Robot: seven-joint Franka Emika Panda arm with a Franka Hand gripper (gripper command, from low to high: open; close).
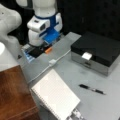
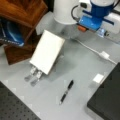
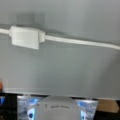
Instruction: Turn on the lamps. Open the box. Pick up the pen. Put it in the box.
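- The pen (image 1: 91, 89) lies flat on the table (image 1: 75, 72), apart from everything. It is thin and round, so I judge that a nudge could roll it and an off-centre pinch could flick it away.
- The box (image 1: 100, 47) sits shut, with its black lid down and the white tag (image 1: 86, 55) at its front. The lid gives little to hook, so a push there may shove the whole box instead of opening it.
- The hand shows in both front views, and its fingers are apart.
- The wrist view looks straight down on the inline switch (image 3: 25, 37) and its white cable (image 3: 80, 42), so the hand is probably above them, with the pen and box well off to one side.
- The switch is light and loose on the cable, so a press off its middle could slide or tip it without clicking.
- A white slab (image 2: 47, 51) leans near the pen, and a low sweep could clip it.
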